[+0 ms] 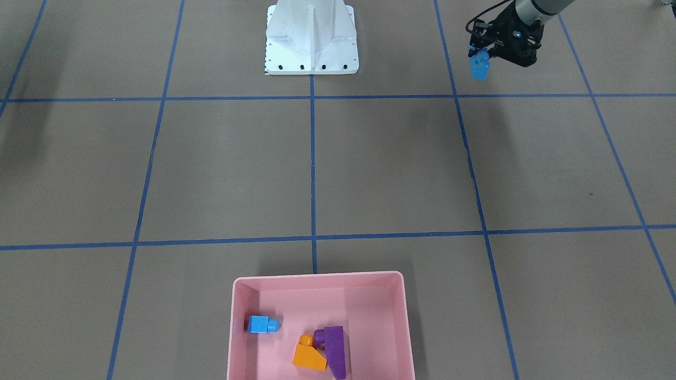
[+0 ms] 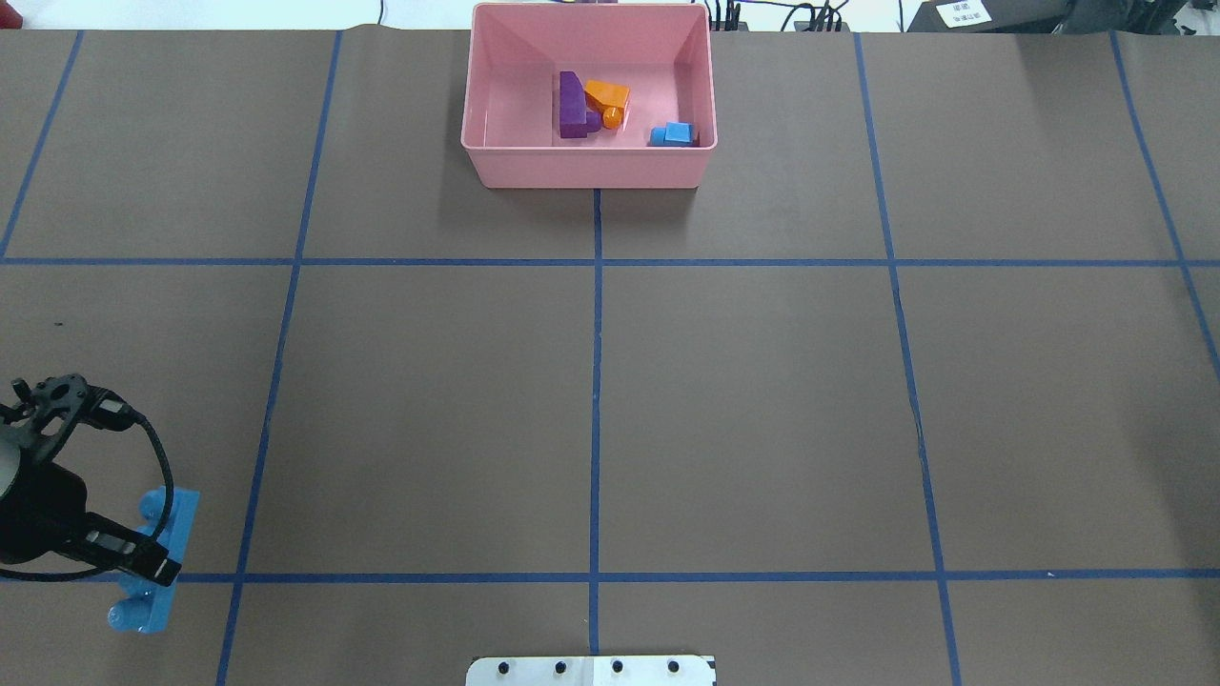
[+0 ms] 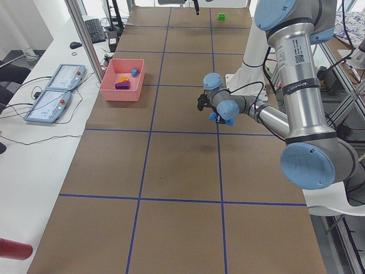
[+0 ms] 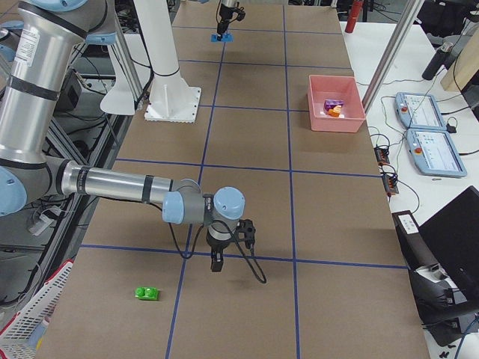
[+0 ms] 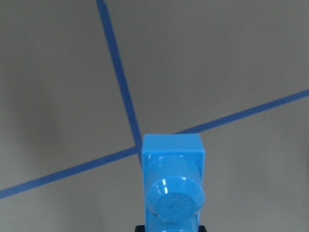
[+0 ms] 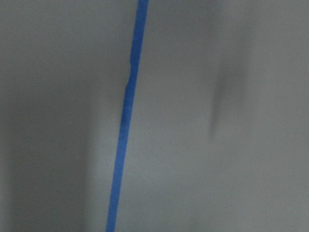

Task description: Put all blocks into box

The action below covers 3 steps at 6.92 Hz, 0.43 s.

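While inside box (image 1: 369, 303), three blocks (image 1: 335, 348)

Left arm (image 3: 296, 85) and right arm (image 4: 112, 183): silver tubes with light-blue joint caps; the left arm's tube nearest the white base (image 1: 311, 39) carries a printed label. The white base is a ribbed pedestal with a row of dark bolts along its flange. Left claw (image 1: 479, 54) and right claw (image 4: 216, 263) are black, each trailing a looped black cable.
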Available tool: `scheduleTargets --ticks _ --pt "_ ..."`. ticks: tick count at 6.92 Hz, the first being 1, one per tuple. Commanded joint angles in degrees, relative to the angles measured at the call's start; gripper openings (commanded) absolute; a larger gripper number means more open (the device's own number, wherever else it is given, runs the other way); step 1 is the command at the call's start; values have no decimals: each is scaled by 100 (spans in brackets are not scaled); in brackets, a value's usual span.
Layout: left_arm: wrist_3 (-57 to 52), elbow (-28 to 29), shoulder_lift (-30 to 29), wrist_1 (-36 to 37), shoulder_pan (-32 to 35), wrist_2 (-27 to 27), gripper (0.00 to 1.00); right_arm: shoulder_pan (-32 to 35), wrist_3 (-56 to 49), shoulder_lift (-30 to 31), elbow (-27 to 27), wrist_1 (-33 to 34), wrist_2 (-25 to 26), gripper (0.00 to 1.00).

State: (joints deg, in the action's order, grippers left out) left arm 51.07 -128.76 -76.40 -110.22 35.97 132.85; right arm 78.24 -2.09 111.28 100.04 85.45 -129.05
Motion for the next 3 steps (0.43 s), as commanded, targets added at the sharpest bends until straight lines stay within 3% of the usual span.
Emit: scheduleTargets --ticks 1,3 --pt "69 113 -784 211 392 110 0 -28 -341 288 -360 -20 -7 100" --pt "384 333 -1609 229 848 110 0 -28 -836 455 -652 -11 -50 100"
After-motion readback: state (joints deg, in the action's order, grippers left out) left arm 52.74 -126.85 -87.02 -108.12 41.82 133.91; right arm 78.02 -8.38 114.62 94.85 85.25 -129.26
